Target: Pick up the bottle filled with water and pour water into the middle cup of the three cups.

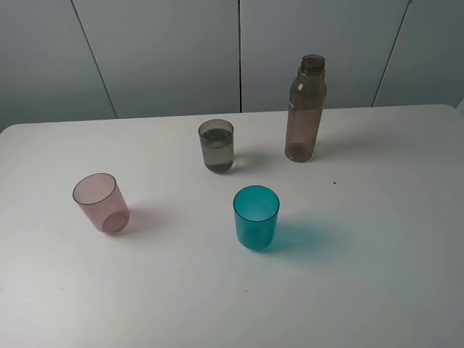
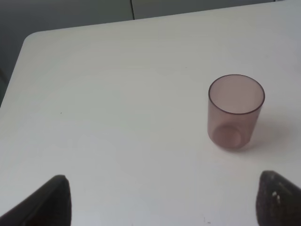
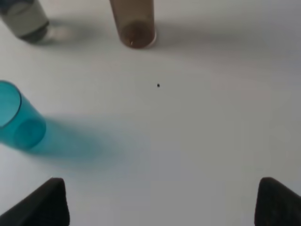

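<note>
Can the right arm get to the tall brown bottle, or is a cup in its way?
Probably yes. In the right wrist view the bottle stands straight ahead of the open right tool, with only bare table between. The teal cup sits off to one side, out of the path.

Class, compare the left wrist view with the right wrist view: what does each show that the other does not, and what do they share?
Only the left wrist view shows the pink cup, standing upright and empty.

Only the right wrist view shows the teal cup, the base of the bottle, part of the grey middle cup and a small dark speck.

Both show the white table and, at the near edge, two dark fingertips set wide apart with nothing between them: the left tool and the right tool, each open.
</note>
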Tool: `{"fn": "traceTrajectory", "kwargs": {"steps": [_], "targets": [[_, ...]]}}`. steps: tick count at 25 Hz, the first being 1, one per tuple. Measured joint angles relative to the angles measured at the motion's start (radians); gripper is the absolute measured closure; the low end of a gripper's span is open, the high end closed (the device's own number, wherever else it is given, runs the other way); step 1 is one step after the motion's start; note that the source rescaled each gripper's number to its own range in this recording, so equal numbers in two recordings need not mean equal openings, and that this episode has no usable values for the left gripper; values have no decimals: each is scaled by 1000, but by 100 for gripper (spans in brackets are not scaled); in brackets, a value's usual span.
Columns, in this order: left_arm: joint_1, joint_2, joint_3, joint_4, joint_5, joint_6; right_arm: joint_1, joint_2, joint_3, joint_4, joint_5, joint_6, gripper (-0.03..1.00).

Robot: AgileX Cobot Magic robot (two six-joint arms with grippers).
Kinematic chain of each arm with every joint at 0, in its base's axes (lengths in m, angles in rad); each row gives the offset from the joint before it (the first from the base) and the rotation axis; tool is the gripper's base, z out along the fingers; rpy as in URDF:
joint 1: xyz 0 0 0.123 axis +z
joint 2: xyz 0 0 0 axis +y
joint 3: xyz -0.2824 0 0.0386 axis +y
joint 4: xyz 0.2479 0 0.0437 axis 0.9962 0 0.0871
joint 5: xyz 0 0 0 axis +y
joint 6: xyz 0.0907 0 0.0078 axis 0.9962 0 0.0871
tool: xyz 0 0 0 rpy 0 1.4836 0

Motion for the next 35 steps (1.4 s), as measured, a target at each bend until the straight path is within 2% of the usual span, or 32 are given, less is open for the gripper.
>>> {"fn": "traceTrajectory", "kwargs": {"steps": [2,4,16,22,32,35], "targets": [[0,0,0,0,0,0,0,-62,0,0,57,0,36],[0,0,0,0,0,0,0,-136,21,8,72,0,36],[0,0,0,0,0,0,0,-449,151,18,68,0,36],[0,0,0,0,0,0,0,-490,207,18,45,0,36],[0,0,0,0,0,0,-2,-490,209,18,32,0,36],[0,0,0,0,0,0,-34,-490,209,18,32,0,36]]}}
